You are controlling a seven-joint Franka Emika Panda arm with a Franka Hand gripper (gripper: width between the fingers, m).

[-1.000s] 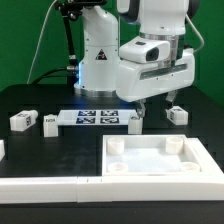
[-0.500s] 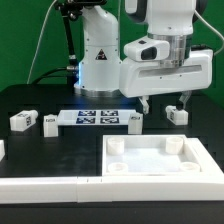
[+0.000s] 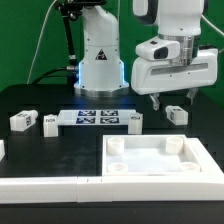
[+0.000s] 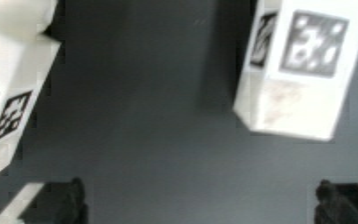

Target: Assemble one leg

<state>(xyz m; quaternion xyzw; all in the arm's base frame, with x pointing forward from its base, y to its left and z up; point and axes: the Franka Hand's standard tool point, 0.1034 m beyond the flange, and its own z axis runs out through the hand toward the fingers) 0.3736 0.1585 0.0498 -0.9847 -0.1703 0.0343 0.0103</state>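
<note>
The claw (image 3: 172, 99) hangs wide open and empty over the leg (image 3: 176, 114), not touching it. The leg rests on the dark surface (image 3: 60, 150).

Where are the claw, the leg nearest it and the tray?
claw (image 3: 173, 103), exterior view, midway between its fingertips
leg (image 3: 176, 114), exterior view, middle of its visible face
tray (image 3: 160, 160), exterior view, bare inner floor

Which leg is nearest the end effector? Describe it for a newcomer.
Find the white tray; behind its far corner on the exterior view's right lies a leg, below the open end effector. It is the rightmost, set apart from the next leg at the end of the marker board.
</note>
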